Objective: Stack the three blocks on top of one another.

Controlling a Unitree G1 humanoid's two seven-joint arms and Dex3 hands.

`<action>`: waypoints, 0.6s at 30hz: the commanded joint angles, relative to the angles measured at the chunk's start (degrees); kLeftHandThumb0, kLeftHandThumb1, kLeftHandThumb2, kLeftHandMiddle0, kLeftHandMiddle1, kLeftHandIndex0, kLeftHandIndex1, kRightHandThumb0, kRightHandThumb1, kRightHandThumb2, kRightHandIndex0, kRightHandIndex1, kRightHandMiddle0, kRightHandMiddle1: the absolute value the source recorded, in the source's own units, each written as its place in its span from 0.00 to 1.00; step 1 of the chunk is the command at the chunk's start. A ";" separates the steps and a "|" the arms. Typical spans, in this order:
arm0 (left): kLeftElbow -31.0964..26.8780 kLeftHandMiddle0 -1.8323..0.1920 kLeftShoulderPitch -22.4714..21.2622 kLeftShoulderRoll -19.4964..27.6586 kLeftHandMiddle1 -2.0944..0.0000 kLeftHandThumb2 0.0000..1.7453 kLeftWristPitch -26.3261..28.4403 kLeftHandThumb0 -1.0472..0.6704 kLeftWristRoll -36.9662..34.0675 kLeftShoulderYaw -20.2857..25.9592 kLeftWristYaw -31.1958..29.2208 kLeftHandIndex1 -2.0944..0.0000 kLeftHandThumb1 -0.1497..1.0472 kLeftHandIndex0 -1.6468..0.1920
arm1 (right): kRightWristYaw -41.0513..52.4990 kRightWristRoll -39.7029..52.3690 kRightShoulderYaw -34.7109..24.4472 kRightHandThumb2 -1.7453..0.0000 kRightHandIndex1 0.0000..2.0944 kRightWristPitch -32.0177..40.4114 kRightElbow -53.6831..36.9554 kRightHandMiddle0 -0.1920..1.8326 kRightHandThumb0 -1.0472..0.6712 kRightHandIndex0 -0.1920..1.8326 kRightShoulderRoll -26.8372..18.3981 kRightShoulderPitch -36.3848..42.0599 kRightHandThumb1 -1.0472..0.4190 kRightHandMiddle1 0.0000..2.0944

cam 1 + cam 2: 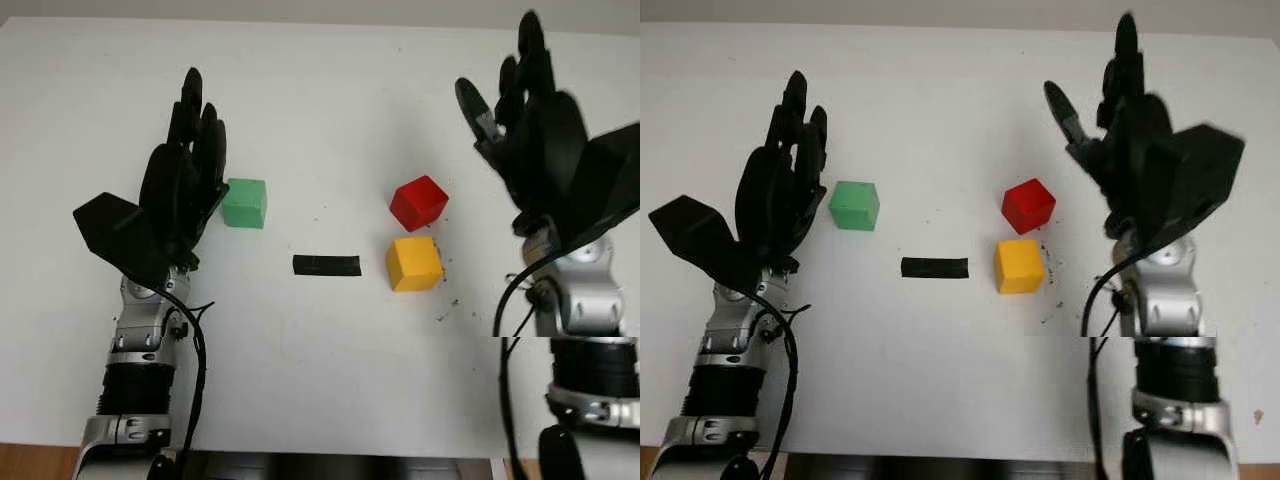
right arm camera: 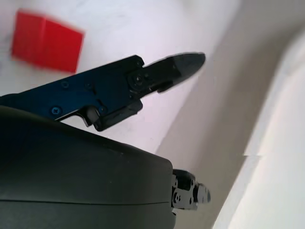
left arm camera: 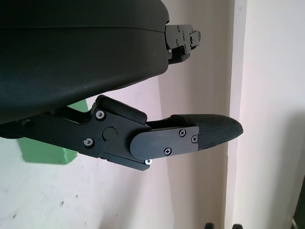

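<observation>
- No block is stacked yet; the reach is the step in hand.
- Left hand [image 1: 185,175] is open and holds nothing; the green block [image 1: 244,203] sits on the tabletop [image 1: 320,90] just beside its fingers [image 1: 205,135].
- Right hand [image 1: 535,130] is open and empty; the red block [image 1: 418,202] and yellow block [image 1: 414,263], nearly touching, lie inward of its fingers.
- A black strip [image 1: 326,265] lies between the blocks.
- Next move likely calls for closing on one block and lifting it onto another.

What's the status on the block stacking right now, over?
Left hand open beside green block; right hand open, right of red block. Yellow block sits just in front of red; nothing stacked. Black strip on the table between.
</observation>
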 commanded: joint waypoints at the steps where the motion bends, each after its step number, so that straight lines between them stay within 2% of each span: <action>1: 0.31 0.96 -0.27 0.32 0.98 0.30 -0.13 0.17 -0.22 0.18 -0.31 0.98 1.00 0.95 | 4.36 -1.68 2.12 0.99 0.05 -5.15 5.32 0.12 0.35 0.08 -4.40 -3.92 0.16 0.06; 5: 0.49 0.96 -0.24 0.22 0.98 0.31 -0.48 0.17 -0.07 0.06 -0.19 0.98 1.00 0.95 | 8.91 -8.53 7.25 0.98 0.05 -12.16 12.68 0.14 0.33 0.10 -9.51 -8.95 0.18 0.08; 8: 0.59 0.96 -0.31 0.06 0.98 0.31 -0.43 0.17 -0.18 0.03 -0.17 0.98 1.00 0.95 | 10.12 -15.75 11.68 0.98 0.07 -13.71 14.02 0.16 0.32 0.15 -12.58 -11.48 0.19 0.11; 12: 0.11 0.96 0.03 -0.14 0.97 0.30 -0.50 0.17 -0.21 -0.04 -0.12 0.97 1.00 0.95 | 13.23 -21.09 15.24 0.97 0.07 -12.44 14.01 0.18 0.33 0.16 -14.81 -13.48 0.20 0.09; 18: 0.30 0.96 0.24 -0.58 0.97 0.31 -0.79 0.17 -0.15 -0.03 0.07 0.98 1.00 0.95 | 17.80 -25.24 19.58 0.97 0.06 -18.01 18.82 0.22 0.33 0.18 -16.73 -16.78 0.19 0.07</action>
